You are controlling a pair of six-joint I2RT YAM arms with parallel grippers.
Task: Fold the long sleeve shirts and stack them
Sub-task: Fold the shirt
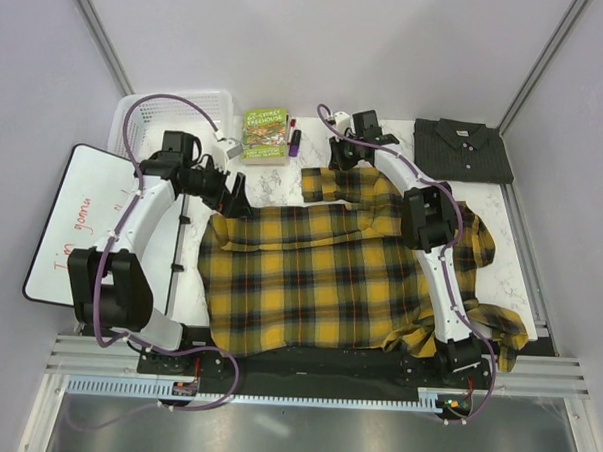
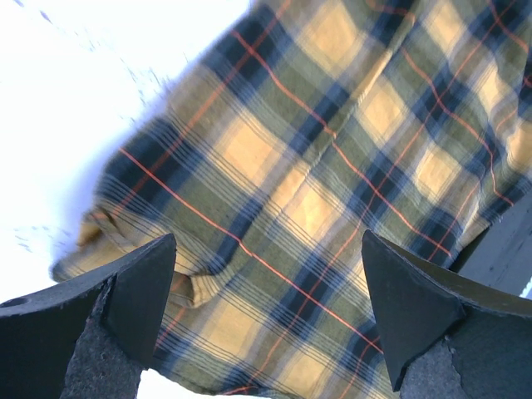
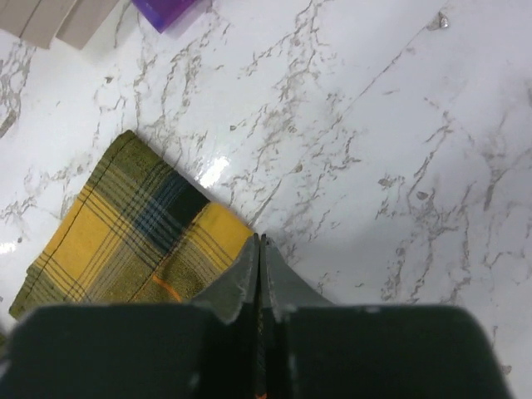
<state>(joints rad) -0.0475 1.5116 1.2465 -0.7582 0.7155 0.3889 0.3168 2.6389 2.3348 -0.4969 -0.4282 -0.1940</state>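
The yellow-and-black plaid shirt (image 1: 309, 276) lies spread flat across the middle of the table, with one sleeve folded across its top edge and the other bunched at the right. My left gripper (image 1: 238, 196) is open well above the shirt's far left corner; its fingers straddle the plaid cloth (image 2: 316, 166) in the left wrist view. My right gripper (image 1: 337, 152) is shut at the far end of the folded sleeve. In the right wrist view the plaid cuff (image 3: 125, 233) runs under its closed fingers, with a sliver of cloth between them. The charcoal grey shirt (image 1: 463, 150) lies folded at the back right.
A white basket (image 1: 146, 119) stands at the back left and a whiteboard (image 1: 71, 221) lies at the left edge. A green book (image 1: 265, 134) and a purple item (image 1: 294, 141) sit at the back centre. The table (image 3: 374, 125) is white marble.
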